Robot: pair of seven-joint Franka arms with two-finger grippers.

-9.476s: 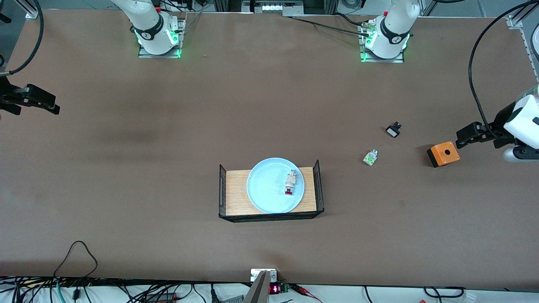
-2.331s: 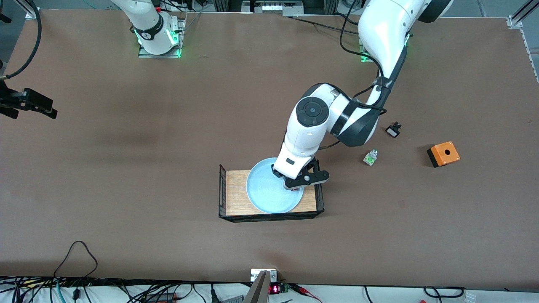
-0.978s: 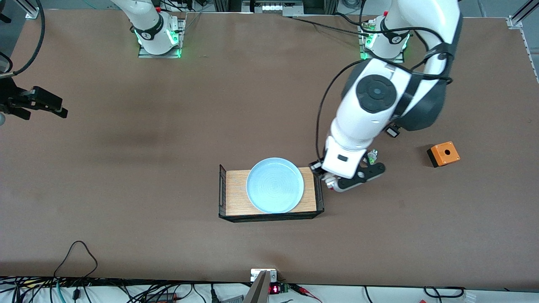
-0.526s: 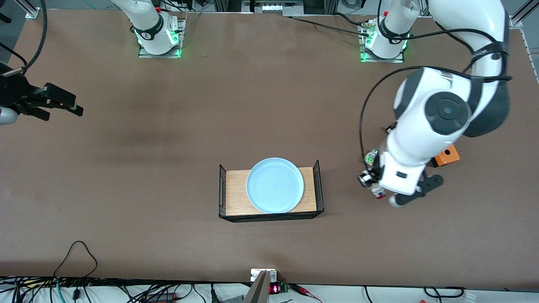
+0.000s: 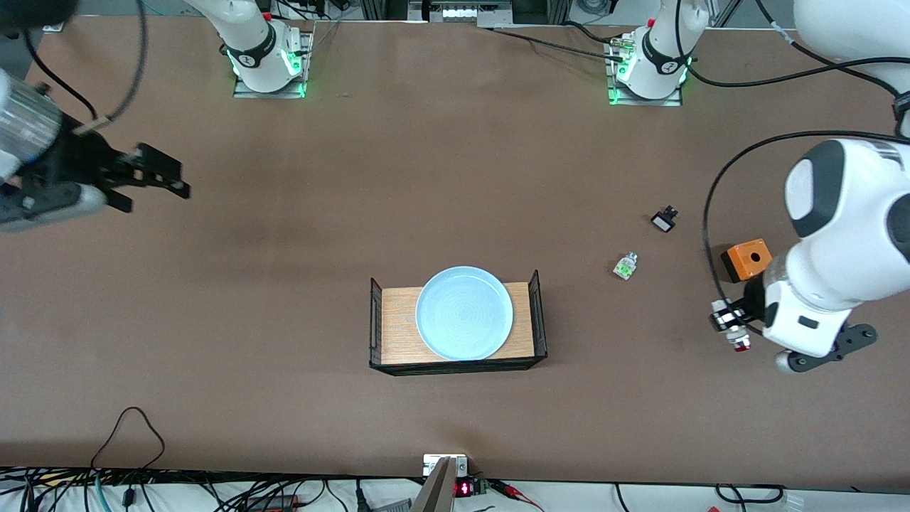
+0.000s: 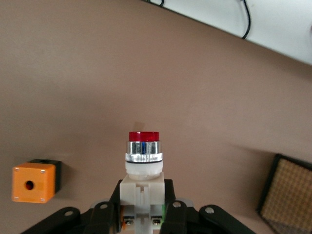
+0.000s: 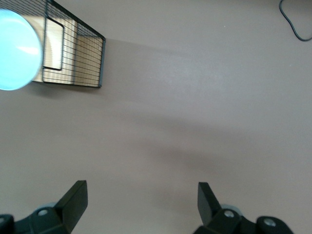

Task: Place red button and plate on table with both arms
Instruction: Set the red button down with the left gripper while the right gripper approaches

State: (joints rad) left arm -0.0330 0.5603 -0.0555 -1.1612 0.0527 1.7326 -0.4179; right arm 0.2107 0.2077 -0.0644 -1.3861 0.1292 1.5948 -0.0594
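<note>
- Left end effector, at the frame's right edge, clamps the red button by its stiff beige body — small, light, likely slippery.
- Plate sits mid-frame in the tray — rigid, breakable; take its rim.
- Right end effector, upper left, is wide, empty.

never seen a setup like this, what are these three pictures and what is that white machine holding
These are two white robot arms bolted to a brown table. One picture looks down from a high camera facing them; the other two come from cameras on each arm's wrist.

The left claw is shut on the red button, a small beige part with a red cap, up in the air over bare table near the orange box. The right claw is open and holds nothing, over the right arm's end of the table.

On the table: a pale-blue plate on a small wooden tray, a green-capped button and a small black part.
</note>
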